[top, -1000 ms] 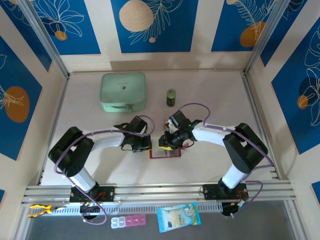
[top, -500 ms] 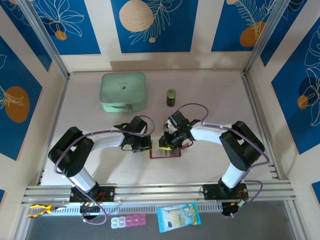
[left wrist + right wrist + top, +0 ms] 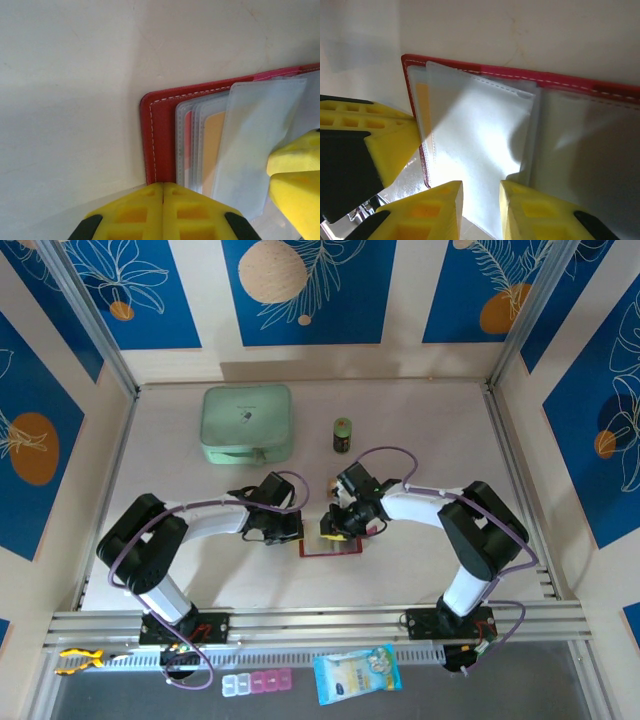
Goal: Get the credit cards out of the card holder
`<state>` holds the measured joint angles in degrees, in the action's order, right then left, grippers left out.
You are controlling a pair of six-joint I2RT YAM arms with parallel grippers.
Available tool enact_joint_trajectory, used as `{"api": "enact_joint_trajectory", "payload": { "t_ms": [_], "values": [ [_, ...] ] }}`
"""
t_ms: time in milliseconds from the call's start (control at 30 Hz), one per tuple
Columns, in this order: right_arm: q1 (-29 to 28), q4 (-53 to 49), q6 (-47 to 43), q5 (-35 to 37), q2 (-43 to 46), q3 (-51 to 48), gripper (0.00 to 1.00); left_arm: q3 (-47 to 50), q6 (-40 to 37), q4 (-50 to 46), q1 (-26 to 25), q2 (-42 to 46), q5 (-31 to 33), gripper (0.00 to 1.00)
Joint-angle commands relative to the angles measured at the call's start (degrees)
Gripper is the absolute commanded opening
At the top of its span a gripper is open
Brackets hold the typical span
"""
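Note:
The dark-red card holder [image 3: 331,547] lies open on the table between both arms. In the left wrist view its red cover [image 3: 161,135] shows clear sleeves, with an orange credit card [image 3: 213,142] and a red one [image 3: 188,137] inside. My left gripper [image 3: 163,188] is shut, its tips at the cover's left edge. The right gripper [image 3: 481,192] is open, jaws a narrow gap apart, with a whitish clear sleeve [image 3: 480,135] lying between them. The orange card [image 3: 422,102] peeks from under that sleeve. The left gripper's fingers [image 3: 387,142] sit just left of it.
A mint-green zip case [image 3: 247,424] and a small green jar [image 3: 342,435] stand at the back of the table. Off the near edge lie a pill box [image 3: 257,683], a blue packet [image 3: 357,673] and a yellow tool [image 3: 80,660]. Rails [image 3: 320,622] run along the front.
The right gripper's jaws have narrowed slightly over the sleeve and its elbow shifted a little left. The left arm and the card holder have stayed put.

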<state>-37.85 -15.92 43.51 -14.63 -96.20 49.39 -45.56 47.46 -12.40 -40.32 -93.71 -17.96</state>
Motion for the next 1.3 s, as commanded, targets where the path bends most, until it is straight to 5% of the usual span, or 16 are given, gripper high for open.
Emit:
{"api": "enact_joint_trajectory", "payload": {
  "t_ms": [0, 467, 767, 967, 1267],
  "values": [
    [0.79, -1.83, -1.22, 0.51, 1.38, -0.42, 0.26, 1.31, -0.62, -2.26, -0.38, -0.2, 0.64, 0.04],
    [1.55, 0.17, -1.76, -1.41, 0.23, -2.18, 0.26, -0.92, -0.94, -4.82, -0.41, 3.55, 1.28, 0.06],
    [1.85, 1.85, -1.49, -2.11, -0.06, -3.15, 0.22, -2.31, 0.64, -2.74, -1.07, 5.83, -1.75, 0.13],
    [2.16, 2.34, -1.49, -2.5, -0.22, -3.45, 0.21, -2.69, 3.45, 1.77, -1.96, 3.93, -5.5, 0.27],
    [2.34, 3.34, -1.15, -2.92, -0.1, -4.45, 0.2, -3.13, 4.56, 3.75, -2.82, 0.98, -6.51, 0.28]
  ]
}}
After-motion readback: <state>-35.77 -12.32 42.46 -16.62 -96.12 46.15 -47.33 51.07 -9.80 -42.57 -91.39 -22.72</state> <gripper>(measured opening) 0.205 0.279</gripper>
